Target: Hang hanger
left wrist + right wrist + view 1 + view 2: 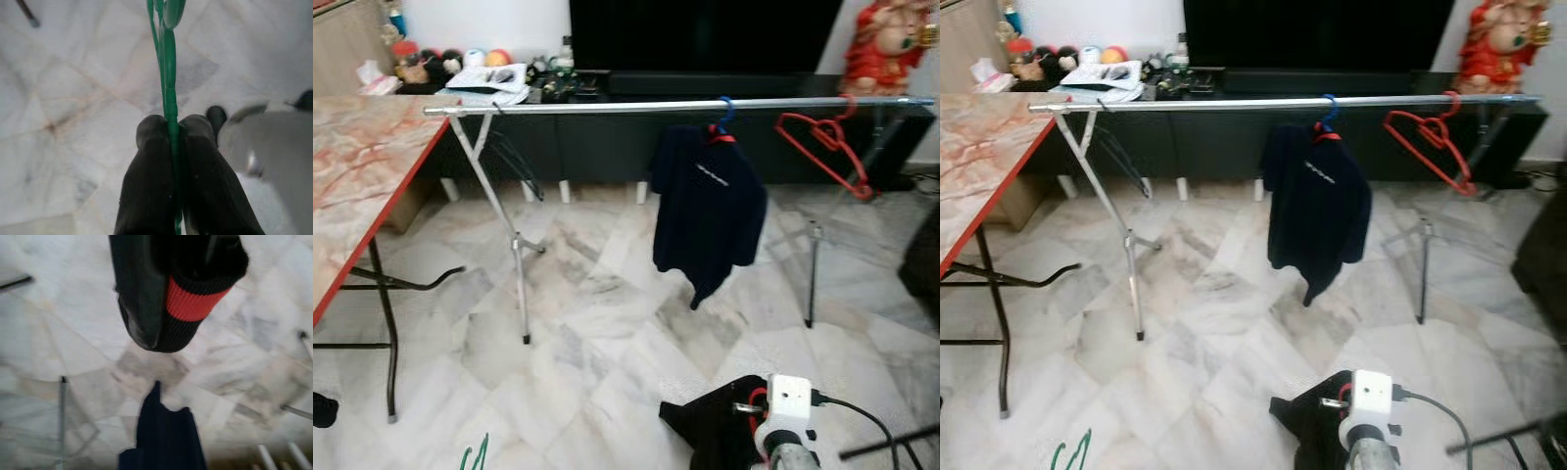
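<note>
Green hanger between left gripper fingers (pinched)

Right arm: silver w/ white boxy wrist block, red wiring, black cable looping off. Left gripper fingers were black, rounded tips.

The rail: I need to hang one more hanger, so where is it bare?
The rail is bare from its left end to the dark shirt. A shorter gap lies between the shirt and the red hanger; the right end is crowded.
</note>
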Controlling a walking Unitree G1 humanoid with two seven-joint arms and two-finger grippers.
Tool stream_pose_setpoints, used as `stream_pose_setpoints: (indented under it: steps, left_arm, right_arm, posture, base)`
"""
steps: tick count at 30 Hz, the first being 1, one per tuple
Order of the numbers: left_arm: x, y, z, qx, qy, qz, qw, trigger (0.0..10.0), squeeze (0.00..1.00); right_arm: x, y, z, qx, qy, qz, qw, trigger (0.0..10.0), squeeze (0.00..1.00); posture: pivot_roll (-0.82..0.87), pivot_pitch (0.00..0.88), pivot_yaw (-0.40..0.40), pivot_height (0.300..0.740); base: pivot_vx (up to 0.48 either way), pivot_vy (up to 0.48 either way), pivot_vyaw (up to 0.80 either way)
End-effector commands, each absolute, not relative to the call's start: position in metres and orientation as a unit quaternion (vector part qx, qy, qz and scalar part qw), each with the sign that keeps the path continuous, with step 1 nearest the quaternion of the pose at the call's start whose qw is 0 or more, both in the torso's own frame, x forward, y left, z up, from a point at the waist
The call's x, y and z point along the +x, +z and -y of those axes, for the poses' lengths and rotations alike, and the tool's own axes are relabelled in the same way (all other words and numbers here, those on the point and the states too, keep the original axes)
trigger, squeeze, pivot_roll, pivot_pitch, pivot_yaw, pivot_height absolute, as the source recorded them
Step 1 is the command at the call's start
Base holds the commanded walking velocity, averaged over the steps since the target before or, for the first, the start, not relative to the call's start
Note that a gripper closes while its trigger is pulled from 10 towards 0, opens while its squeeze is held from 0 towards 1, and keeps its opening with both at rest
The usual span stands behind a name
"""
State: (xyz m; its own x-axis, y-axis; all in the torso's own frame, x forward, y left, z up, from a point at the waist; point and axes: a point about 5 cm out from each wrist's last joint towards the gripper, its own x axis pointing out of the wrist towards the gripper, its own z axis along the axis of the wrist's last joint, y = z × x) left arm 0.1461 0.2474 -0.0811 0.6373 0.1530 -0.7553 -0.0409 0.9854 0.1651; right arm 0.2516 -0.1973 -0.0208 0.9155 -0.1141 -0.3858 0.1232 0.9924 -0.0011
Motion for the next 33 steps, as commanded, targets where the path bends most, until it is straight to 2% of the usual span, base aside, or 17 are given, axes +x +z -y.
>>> stream_pose_setpoints:
  steps: [1,27,30,33]
  left_arm:
    - [0.134,-0.085,-0.252,0.067,0.061,-0.44,0.893,10.0,0.0]
    - [0.141,-0.079,-0.256,0.07,0.073,-0.413,0.905,10.0,0.0]
    - [0.157,-0.069,-0.258,0.103,0.075,-0.363,0.923,10.0,0.0]
    - [0.184,-0.051,-0.256,0.121,0.06,-0.291,0.947,10.0,0.0]
  right_arm:
    - [0.255,-0.018,0.191,0.017,-0.053,-0.187,0.981,10.0,0.0]
    - [0.256,-0.018,0.189,0.016,-0.05,-0.187,0.981,10.0,0.0]
    - [0.262,-0.016,0.192,-0.005,-0.048,-0.2,0.979,10.0,0.0]
    - [0.283,0.005,0.202,0.002,-0.064,-0.162,0.985,10.0,0.0]
  posture:
    - [0.02,0.106,-0.011,0.74]
    - [0.02,0.113,-0.008,0.74]
    - [0.02,0.116,-0.003,0.74]
    - [0.02,0.113,-0.008,0.74]
  base:
    - [-0.334,0.0,0.0]
    - [-0.023,0.0,0.0]
    - [0.0,0.0,0.0]
    - [0.0,0.0,0.0]
